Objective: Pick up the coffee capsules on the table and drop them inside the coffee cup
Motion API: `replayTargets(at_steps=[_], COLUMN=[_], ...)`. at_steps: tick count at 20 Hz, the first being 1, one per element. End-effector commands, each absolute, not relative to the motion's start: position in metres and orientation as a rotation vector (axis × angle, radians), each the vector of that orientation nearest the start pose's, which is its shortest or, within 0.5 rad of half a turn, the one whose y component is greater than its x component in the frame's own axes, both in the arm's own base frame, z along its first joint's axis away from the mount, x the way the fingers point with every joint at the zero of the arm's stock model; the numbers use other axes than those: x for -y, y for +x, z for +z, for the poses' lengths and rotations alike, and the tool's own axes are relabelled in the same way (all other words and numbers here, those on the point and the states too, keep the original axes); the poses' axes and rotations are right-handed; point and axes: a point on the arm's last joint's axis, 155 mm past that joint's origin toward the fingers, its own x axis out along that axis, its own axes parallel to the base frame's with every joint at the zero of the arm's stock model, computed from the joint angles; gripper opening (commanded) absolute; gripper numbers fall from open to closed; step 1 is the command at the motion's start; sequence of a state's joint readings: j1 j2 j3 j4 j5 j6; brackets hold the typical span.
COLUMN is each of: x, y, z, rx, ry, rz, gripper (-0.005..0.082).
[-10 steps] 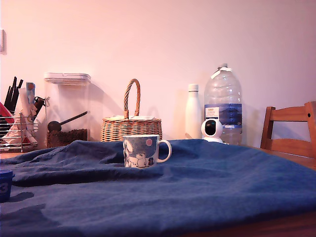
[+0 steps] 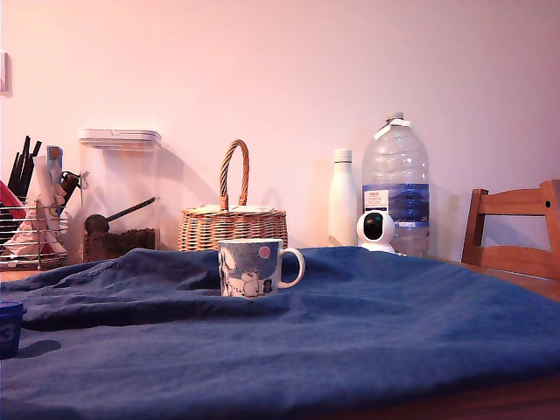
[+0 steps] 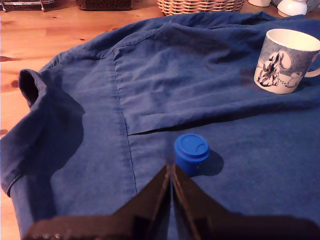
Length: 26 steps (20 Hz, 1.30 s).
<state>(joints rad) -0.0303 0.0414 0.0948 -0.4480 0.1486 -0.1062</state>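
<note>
Gripper (image 3: 170, 172), wrist view: the two dark fingers (image 3: 150, 200) meet at their tips, pressed together with no gap showing. Nothing held between them. Tips hover over the blue cloth (image 3: 100, 140).

Coffee capsule (image 3: 191, 152): just ahead of the fingertips and a little to one side, not touching them. Stands on the cloth, flat round end up, casting a small shadow. In the exterior view it shows only as a dark blue stub (image 2: 9, 325) at the exterior view's left edge; the arm itself is not seen there.

Coffee cup (image 3: 286, 61): well beyond the capsule, farther from the jaws and off to the same side as the capsule. Upright on the cloth, mouth open, handle out to the wrist view's right. Exterior view puts the cup (image 2: 254, 267) mid-frame, handle to the exterior view's right, pink dot visible.

Cloth wrinkled, one folded edge running out from the jaws. Bare wooden table (image 3: 45, 40) shows past it.

Far side, beyond the cup: wicker basket (image 2: 232, 223), clear lidded container (image 2: 118, 192), white bottle (image 2: 343, 199), large water bottle (image 2: 395, 179), small white camera (image 2: 376, 230). Wooden chair (image 2: 516, 232) at the exterior view's right.
</note>
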Motion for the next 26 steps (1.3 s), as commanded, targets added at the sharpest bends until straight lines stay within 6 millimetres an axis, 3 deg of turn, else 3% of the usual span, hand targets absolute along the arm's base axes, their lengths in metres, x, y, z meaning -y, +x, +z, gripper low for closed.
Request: replayTargets(at_steps=[1, 5, 9, 12, 26], x=[0.034, 0.034, 0.035, 0.035, 0.038], y=[0.228, 0.229, 0.241, 0.244, 0.243], z=[0.086, 0.089, 0.127, 0.142, 0.138], rx=[-0.413, -0.399, -0.238, -0.176, -0.199], ry=[-0.135, -0.134, -0.117, -0.115, -0.152], rz=[-0.155, -0.155, -0.167, -0.171, -0.185], gripper=[-0.0023, -0.0023, -0.0023, -0.0023, 0.0000])
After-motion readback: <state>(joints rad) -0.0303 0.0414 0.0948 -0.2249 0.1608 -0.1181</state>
